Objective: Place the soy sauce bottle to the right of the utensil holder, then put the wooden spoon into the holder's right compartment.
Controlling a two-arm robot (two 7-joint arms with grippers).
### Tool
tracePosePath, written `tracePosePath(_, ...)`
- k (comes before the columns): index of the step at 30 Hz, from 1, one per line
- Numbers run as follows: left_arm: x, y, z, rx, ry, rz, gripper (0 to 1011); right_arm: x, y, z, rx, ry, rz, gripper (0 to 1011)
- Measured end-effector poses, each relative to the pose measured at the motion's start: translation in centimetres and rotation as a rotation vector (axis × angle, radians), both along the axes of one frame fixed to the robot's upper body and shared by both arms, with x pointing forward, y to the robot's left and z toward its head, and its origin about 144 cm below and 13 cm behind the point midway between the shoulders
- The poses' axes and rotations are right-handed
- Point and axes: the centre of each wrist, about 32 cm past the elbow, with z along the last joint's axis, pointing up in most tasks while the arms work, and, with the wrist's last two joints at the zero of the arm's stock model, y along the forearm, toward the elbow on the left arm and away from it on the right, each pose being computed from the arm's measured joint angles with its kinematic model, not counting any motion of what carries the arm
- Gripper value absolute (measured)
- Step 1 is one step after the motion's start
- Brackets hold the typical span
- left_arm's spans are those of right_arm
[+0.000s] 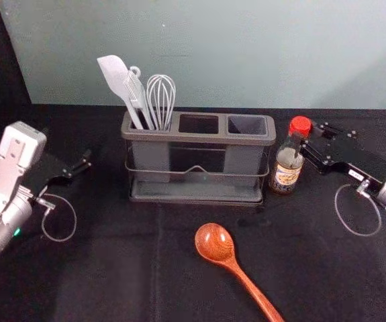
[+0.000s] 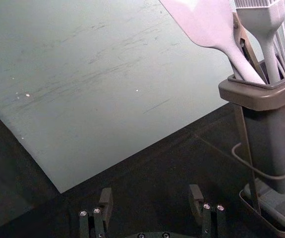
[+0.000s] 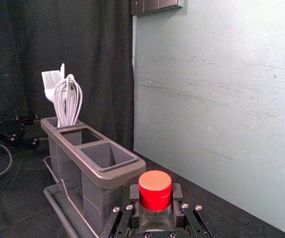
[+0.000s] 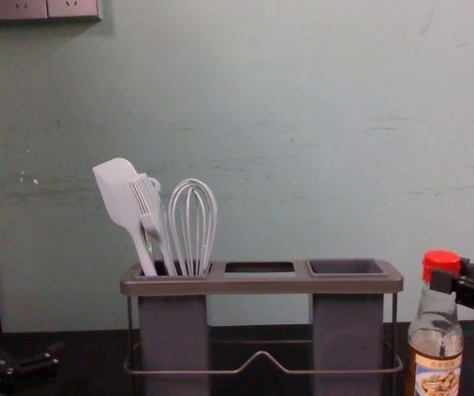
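Clasping the soy sauce bottle [image 1: 287, 172] by its neck, right tool [image 1: 303, 143]; left tool [image 1: 80, 164] wide open beside holder [image 1: 193, 137].

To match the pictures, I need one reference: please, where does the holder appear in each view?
Head view: holder near the centre, left of the bottle.
Left wrist view: holder to one side of the open left end effector.
Right wrist view: holder beside the bottle that the right end effector grips.
Chest view: holder low in the middle.
Shared landmark: the brush in the holder.
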Motion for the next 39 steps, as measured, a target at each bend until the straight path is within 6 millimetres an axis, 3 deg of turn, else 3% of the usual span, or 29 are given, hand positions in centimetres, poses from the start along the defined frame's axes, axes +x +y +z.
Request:
tracePosePath(31,0.0,0.0,0.0,0.0,0.0,0.0,1005,0.07,0.13,-0.17,0.031,0.039,0.007,369)
tracePosePath(34,0.0,0.0,0.0,0.0,0.0,0.0,1005,0.04,0.16,-0.23,0.028,0.042,0.008,421)
tracePosePath(39,0.0,0.0,0.0,0.0,0.0,0.0,1005,0.03,0.15,-0.24,0.028,0.042,0.008,618)
